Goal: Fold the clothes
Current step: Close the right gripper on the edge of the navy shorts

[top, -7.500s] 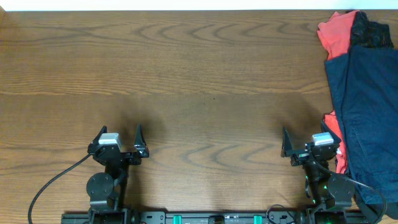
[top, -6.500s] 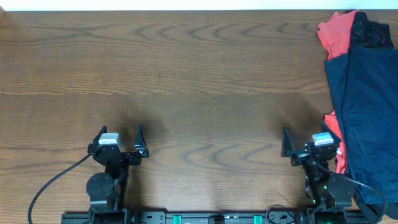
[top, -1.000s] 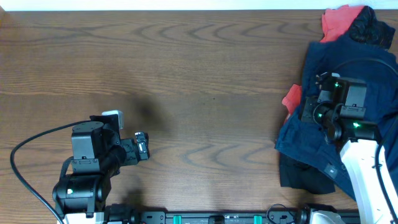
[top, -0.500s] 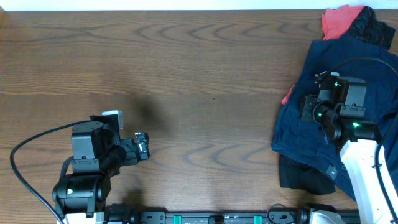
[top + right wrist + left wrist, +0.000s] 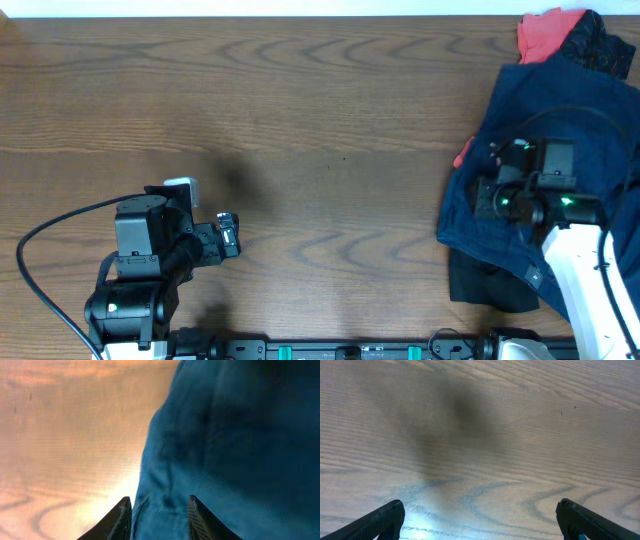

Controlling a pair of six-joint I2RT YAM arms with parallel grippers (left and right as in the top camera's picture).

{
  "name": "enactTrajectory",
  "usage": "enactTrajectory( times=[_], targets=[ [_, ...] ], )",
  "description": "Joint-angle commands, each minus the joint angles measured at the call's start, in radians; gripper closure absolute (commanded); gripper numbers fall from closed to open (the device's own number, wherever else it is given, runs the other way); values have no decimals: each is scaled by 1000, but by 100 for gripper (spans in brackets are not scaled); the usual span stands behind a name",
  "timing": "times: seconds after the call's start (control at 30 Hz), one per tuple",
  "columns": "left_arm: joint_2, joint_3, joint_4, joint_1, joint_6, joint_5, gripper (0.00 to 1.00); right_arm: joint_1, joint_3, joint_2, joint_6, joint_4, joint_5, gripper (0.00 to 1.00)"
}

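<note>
Right tool [image 5: 159, 512] lowered over navy shorts [image 5: 560, 110], jaws half-parted around fabric, grip unclear; left tool [image 5: 228, 236] released; folding unstarted.

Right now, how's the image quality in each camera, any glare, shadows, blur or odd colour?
Overhead: even, but the moving right arm is blurred; a soft shadow on the table beside the left arm. Left wrist: a dark smudgy shadow across the wood, pale glare at lower left. Right wrist: strong orange cast, a bright patch beside the navy garment, whose cloth is clearly motion-blurred, like the wood.
</note>
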Motion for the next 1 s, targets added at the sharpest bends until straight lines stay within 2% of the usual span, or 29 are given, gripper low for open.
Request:
enactTrajectory(
  times=[0.0, 0.13, 0.3, 0.5, 0.73, 0.97],
  targets=[
    [0, 24, 0, -4, -5, 6, 2, 34, -57, 8, -4, 0, -16, 64],
    [0, 24, 0, -4, -5, 6, 2, 50, -117, 8, 17, 50, -17, 62],
    [0, 24, -4, -4, -5, 6, 2, 81, -165, 8, 24, 80, -20, 55],
    [0, 24, -4, -4, -5, 6, 2, 114, -196, 8, 92, 142, 29, 55],
    [0, 24, -4, -4, -5, 6, 2, 121, -200, 8, 130, 148, 74, 76],
    [0, 24, -4, -4, -5, 6, 2, 121, -201, 8, 150, 128, 89, 72]
  ],
)
